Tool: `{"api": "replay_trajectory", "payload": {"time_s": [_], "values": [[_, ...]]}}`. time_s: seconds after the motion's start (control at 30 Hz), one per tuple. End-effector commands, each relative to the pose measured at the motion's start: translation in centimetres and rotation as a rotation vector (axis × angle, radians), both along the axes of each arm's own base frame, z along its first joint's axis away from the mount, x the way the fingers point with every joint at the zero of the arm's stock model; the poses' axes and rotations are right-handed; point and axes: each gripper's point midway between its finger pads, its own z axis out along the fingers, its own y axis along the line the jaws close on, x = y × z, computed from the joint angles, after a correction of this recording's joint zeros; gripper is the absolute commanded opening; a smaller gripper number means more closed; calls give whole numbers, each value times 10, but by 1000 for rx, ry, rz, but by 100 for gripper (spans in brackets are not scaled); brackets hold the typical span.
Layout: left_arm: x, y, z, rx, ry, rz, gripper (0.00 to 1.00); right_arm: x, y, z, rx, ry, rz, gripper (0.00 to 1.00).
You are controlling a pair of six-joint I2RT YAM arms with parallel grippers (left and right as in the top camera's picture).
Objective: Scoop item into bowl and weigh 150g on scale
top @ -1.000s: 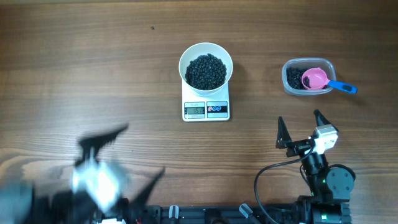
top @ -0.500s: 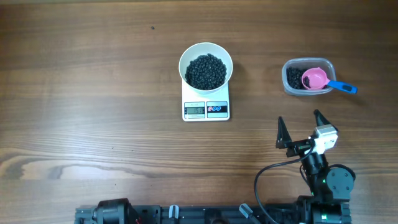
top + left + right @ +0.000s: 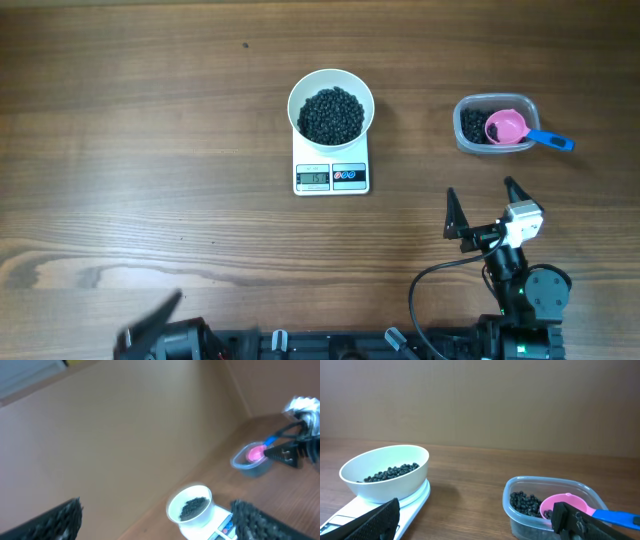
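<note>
The left gripper [image 3: 156, 505] has been drawn back to the near edge of the table [image 3: 150, 150], far to the left of the scale [image 3: 331, 172]. A second ago it was swinging there in a blur, and now only one dark finger is seen from overhead. Its jaws are spread fully and nothing is held. The right gripper [image 3: 480, 190] has not been moved. It is parked below and right of the scale, jaws likewise wide and empty. The bowl [image 3: 294, 100] is seated on the scale's far end, heaped with the beads [image 3: 332, 114]. The pink scoop [image 3: 505, 127] is left in the clear tub [image 3: 459, 125], well to the scale's right. (The display cannot be read.) With both arms withdrawn, the weighing is judged finished.
</note>
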Motion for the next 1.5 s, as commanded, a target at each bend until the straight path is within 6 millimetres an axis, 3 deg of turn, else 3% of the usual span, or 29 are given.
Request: {"api": "replay_trajectory", "payload": {"time_s": [0.0, 0.17, 0.63, 0.7, 0.8, 0.83, 0.9, 0.97, 1.2, 1.47], "values": [[37, 2, -7, 1, -45, -34, 100, -1, 1, 3, -12, -15, 5, 100], [64, 6, -14, 23, -107, -40, 100, -1, 1, 3, -11, -15, 5, 100], [72, 14, -24, -25, -37, 6, 100, -1, 1, 3, -11, -15, 5, 100], [75, 20, -18, -94, -29, 37, 99, -1, 1, 3, -12, -15, 5, 100], [82, 58, 18, -487, -53, 168, 100, -1, 1, 3, -11, -15, 5, 100], [86, 73, 20, -644, -35, 203, 100, -1, 1, 3, -11, -15, 5, 100], [99, 105, 6, -955, 25, 293, 100, -1, 1, 3, -12, -15, 5, 100], [114, 127, -20, -1121, 64, 387, 100, -1, 1, 3, -12, -15, 5, 100], [159, 126, -75, -1133, 72, 361, 100, -1, 1, 3, -12, -15, 5, 100], [181, 108, -122, -1093, 80, 235, 100, -1, 1, 3, -11, -15, 5, 100]]}}
